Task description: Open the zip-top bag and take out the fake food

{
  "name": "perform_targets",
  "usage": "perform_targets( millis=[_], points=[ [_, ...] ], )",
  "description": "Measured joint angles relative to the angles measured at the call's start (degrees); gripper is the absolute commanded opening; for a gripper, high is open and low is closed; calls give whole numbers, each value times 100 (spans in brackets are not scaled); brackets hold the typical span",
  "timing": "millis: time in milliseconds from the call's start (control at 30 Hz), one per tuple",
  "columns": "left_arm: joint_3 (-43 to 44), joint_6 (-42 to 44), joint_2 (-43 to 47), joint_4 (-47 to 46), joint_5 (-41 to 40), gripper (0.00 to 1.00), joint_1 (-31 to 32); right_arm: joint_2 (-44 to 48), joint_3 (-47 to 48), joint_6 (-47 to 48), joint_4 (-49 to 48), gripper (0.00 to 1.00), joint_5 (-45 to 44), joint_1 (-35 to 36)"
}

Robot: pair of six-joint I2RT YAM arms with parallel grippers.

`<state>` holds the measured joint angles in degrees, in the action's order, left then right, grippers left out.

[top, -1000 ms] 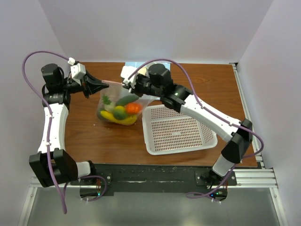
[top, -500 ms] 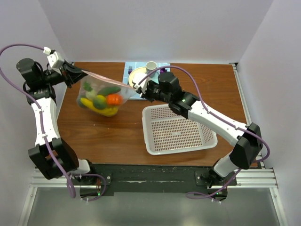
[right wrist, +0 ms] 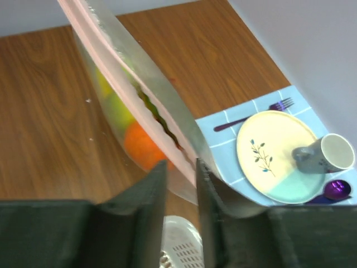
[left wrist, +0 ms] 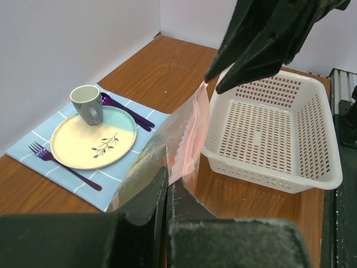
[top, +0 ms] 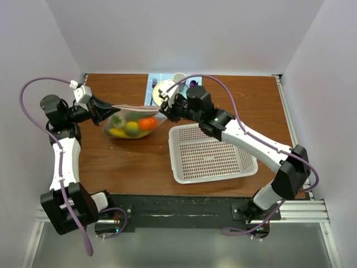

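Brown wood table [top: 128, 162], pale walls [top: 184, 33] close on three sides.

Zip-top bag [top: 129, 124]: one. It hangs between my two arms over the far-left part of the table, just left of the basket [top: 215, 153]. Cannot tell whether its belly brushes the wood.

Left gripper [top: 110, 109]: jaws narrow, pinched on the left end of the pink zipper strip [left wrist: 194, 131]. Right gripper [top: 162, 110]: jaws narrow too, closing on the opposite end. The right wrist view shows the strip rising from between my fingers [right wrist: 148, 201].

Key relation: the strip's long axis runs straight from one pair of jaws to the other, left to right and drawn taut, with the bag body sagging below. Both arms are on it, neither nearer.

Judgement: pulling along this line would only tighten the strip. To part the lips, one pair would have to take a single lip and pull across the axis. The seal looks mostly shut. A wavy dark line along it may be a small gap; not sure.

Fake food [top: 134, 127]: all inside the bag. Through the plastic I count at least five, among them:
- one orange [right wrist: 142, 148]
- one round green
- one yellow, lying low
- one darker green towards the left end

More may be hidden.

Also noted: one basket, one plate [left wrist: 92, 137], one cup [left wrist: 87, 103], one fork [left wrist: 61, 164], purple cutlery [left wrist: 125, 110] (count unclear), one blue placemat [left wrist: 28, 146].
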<state>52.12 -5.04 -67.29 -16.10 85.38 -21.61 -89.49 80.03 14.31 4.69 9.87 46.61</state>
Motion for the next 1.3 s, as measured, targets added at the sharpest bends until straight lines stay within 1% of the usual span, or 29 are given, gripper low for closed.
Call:
perform_targets(
  millis=[33, 67, 100, 167, 300, 367, 700, 833, 1133, 1200, 1300],
  points=[
    [-2, -33, 48, -42, -2, 0, 0, 2, 0, -133, -31, 11, 9, 68],
    [-2, -50, 90, -94, -2, 0, 0, 2, 0, -214, -55, 7, 9, 127],
    [-2, -61, 122, -116, -2, 0, 0, 0, 0, -332, -74, 4, -13, 223],
    [-2, -101, 153, -149, 0, 0, 11, 0, 0, -535, -111, 1, -42, 479],
    [-13, -151, 190, -151, -2, 0, 72, -2, 0, -909, -184, 1, -33, 905],
    [-50, -166, 245, -149, 0, 0, 103, -7, -2, -1080, -249, 0, -37, 970],
    [-315, -190, 431, -188, 7, 0, 116, -9, 9, -1491, -496, 0, -275, 876],
    [-319, -190, 431, -199, 7, 0, 118, -35, 181, -1648, -496, 0, -280, 848],
    [-328, -188, 431, -205, 4, 0, 142, -490, 542, -1937, -535, 0, -173, 815],
    [-328, -188, 431, -203, 7, 1, 162, -601, 546, -1965, -503, 0, -142, 813],
    [-328, -186, 431, -181, 7, 6, 192, -710, 546, -1991, -470, 0, -133, 813]
  ],
)
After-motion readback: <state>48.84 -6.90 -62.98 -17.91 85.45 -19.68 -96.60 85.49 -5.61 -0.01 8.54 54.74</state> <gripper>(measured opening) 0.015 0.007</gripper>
